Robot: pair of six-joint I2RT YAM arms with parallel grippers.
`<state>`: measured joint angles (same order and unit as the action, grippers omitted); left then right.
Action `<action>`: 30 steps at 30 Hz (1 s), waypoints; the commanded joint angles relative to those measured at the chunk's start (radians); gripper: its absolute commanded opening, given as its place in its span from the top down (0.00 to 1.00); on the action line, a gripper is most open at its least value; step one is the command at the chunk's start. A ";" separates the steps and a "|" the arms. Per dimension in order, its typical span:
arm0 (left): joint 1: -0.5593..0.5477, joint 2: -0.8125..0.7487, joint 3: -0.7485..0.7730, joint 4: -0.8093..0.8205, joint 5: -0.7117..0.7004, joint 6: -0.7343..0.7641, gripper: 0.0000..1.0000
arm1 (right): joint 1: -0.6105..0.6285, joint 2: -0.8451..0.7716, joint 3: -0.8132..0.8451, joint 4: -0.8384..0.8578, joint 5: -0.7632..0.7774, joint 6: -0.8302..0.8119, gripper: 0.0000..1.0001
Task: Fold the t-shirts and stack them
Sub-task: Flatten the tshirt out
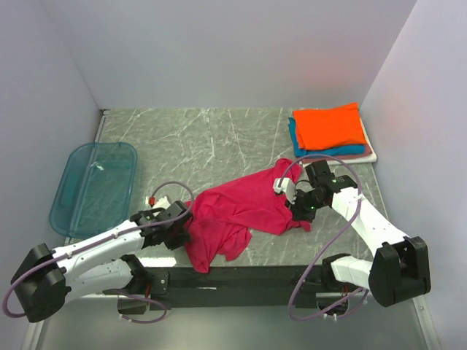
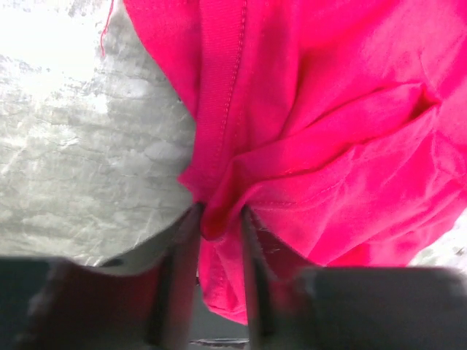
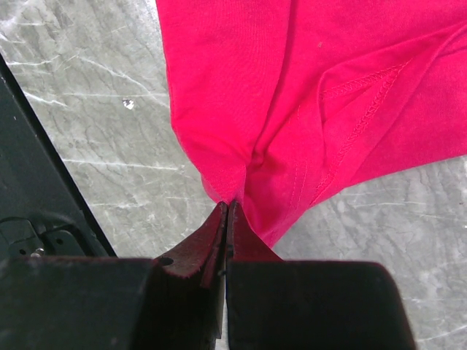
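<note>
Red shirt lies bunched by the table's near edge; right gripper pinches a thin hem tip, left gripper nips a loose fold, so pulling apart may slip either.

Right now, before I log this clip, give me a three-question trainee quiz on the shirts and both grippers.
1. True or false: the magenta-red t-shirt already lies folded on the stack.
2. Which colour tops the stack? A teal-blue, B orange, C white.
3. Which cloth do the left gripper and the right gripper each pinch?
Key: 1 false, it lies crumpled and unfolded, apart from the stack; 2 B, the orange shirt; 3 the magenta-red t-shirt.
</note>
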<state>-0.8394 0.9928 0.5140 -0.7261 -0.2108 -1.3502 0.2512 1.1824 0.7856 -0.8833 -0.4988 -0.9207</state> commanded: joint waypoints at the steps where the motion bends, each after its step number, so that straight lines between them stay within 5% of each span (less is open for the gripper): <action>1: -0.004 0.000 0.054 0.025 -0.044 0.010 0.72 | -0.007 -0.009 0.030 0.009 -0.020 0.002 1.00; 4: -0.004 -0.028 0.063 0.008 -0.044 0.020 0.87 | -0.009 -0.006 0.030 0.009 -0.024 0.003 1.00; 16: -0.004 -0.095 0.005 0.005 0.037 0.095 0.76 | -0.010 0.036 0.069 0.004 -0.043 0.011 1.00; 19: -0.004 -0.086 -0.009 0.014 0.031 0.092 0.90 | -0.009 0.037 0.069 0.004 -0.050 0.013 1.00; 24: -0.003 -0.082 -0.006 0.025 0.014 0.106 0.89 | -0.010 0.026 0.070 0.000 -0.041 0.013 1.00; 30: -0.004 -0.074 -0.017 0.065 0.005 0.134 1.00 | -0.010 0.036 0.075 0.035 -0.017 0.037 1.00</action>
<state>-0.8398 0.9211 0.5026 -0.7040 -0.1894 -1.2484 0.2478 1.2198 0.8185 -0.8818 -0.5201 -0.9054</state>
